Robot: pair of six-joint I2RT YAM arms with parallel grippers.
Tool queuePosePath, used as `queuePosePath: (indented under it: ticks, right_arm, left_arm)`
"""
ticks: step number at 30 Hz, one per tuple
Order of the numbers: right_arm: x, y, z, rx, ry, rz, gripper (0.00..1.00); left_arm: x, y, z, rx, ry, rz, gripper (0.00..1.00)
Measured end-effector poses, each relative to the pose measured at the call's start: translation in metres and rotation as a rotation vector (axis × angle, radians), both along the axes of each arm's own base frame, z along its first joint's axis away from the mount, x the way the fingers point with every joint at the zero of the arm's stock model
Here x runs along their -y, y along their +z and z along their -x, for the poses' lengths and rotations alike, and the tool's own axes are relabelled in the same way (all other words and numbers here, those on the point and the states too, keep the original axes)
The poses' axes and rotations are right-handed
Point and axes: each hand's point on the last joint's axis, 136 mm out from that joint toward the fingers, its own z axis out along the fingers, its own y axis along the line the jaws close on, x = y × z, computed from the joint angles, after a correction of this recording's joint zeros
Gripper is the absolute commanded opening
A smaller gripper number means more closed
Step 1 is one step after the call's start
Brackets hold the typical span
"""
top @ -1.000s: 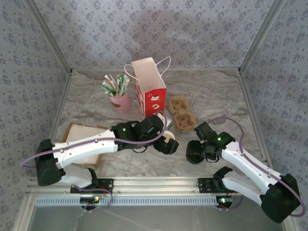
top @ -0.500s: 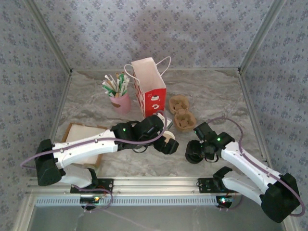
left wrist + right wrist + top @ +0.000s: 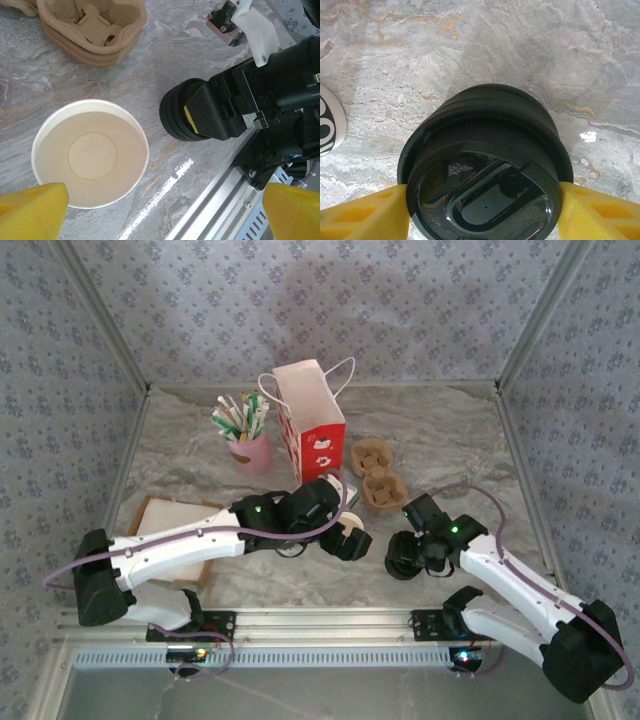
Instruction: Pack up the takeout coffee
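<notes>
Right end effector (image 3: 482, 215) clamps black lid stack (image 3: 480, 145) beside paper cup (image 3: 327, 127).

Glossy black plastic lid (image 3: 485, 200), matt paper cup (image 3: 90, 152)

Right end effector (image 3: 406, 554) clasps black lids (image 3: 398, 564) (paper cup (image 3: 350, 527) nearby).

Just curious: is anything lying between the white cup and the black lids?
Nothing: in the left wrist view, bare table separates the cup from the lids.
</notes>
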Motion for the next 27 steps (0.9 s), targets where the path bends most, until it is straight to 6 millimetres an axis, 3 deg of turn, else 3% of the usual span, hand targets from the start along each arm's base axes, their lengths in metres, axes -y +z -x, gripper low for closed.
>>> queuePosePath:
  ticks: [21, 27]
  right_arm:
    - [0.004, 0.011, 0.004, -0.014, -0.001, 0.014, 0.72]
    - [0.003, 0.011, 0.004, -0.015, -0.001, 0.014, 0.77]
  left_arm:
    - [0.0, -0.003, 0.0, 0.0, 0.0, 0.002, 0.99]
    - [0.0, -0.004, 0.0, 0.0, 0.0, 0.001, 0.99]
